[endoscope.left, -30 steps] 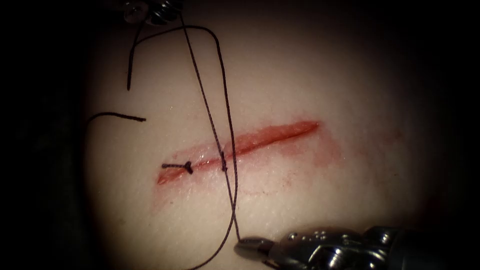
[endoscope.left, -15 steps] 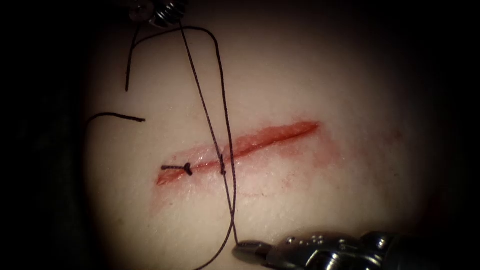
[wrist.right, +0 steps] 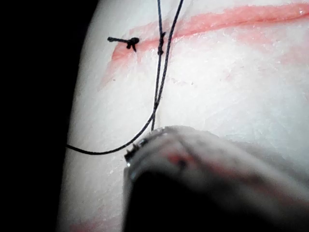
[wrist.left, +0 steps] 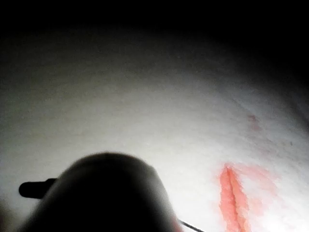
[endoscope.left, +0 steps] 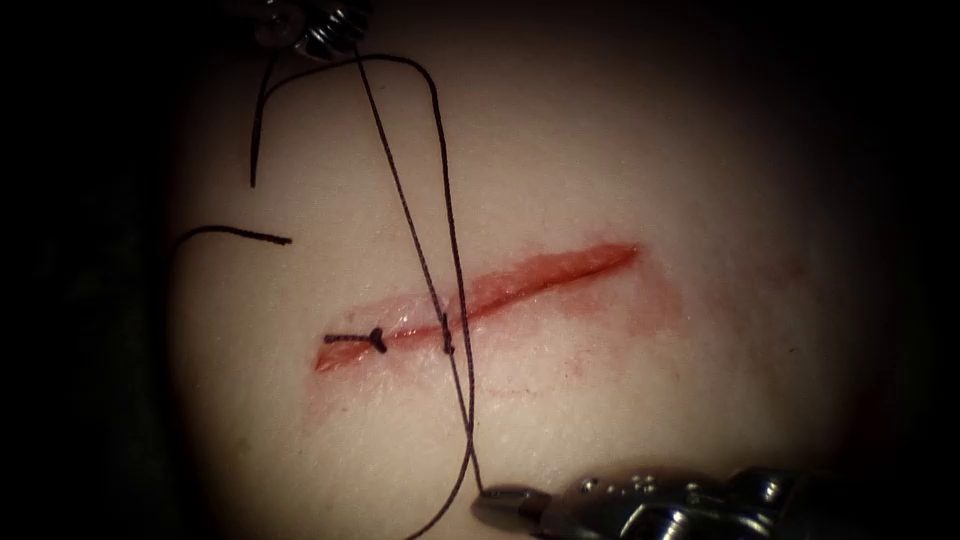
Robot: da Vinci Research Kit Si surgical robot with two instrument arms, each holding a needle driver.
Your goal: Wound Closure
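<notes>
left gripper [endoscope.left: 318, 28] at far edge, thread [endoscope.left: 405, 205] grasped | right gripper [endoscope.left: 505, 498] near edge, thread end clenched | thread strung across cut [endoscope.left: 480, 292], through tissue [endoscope.left: 650, 180] | needle not made out

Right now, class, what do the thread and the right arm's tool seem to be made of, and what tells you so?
Thread: dark, matte, seemingly braided or twisted fibre; a faint twisted texture shows along it, and it bends freely. Right arm's tool, shut on the thread: polished metal, silvery with bright glints and rivets. The left arm's tool, also glinting metal, holds thread too.
</notes>
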